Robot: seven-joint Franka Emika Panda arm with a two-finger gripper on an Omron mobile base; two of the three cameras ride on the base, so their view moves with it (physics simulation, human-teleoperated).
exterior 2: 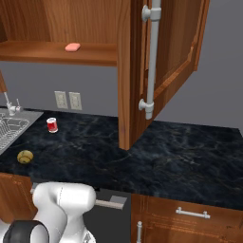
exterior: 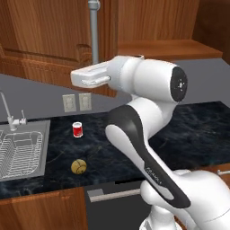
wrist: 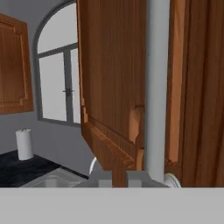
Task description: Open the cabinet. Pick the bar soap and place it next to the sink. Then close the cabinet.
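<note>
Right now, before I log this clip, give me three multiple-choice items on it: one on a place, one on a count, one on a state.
1. Where is the bar soap?
A. In the sink
B. On the cabinet shelf
C. On the counter beside the red can

2. How many wall outlets sit on the grey wall above the counter?
A. One
B. Two
C. Four

3. What state is the cabinet's right door in?
A. Swung open
B. Fully shut
C. Taken off and lying on the counter

Answers:
1. B, the pink block lies on the wooden shelf inside the cabinet.
2. B, a pair of outlets sits side by side near the red can.
3. A, the door stands out from the cabinet over the counter, with its grey bar handle facing the camera.
</note>
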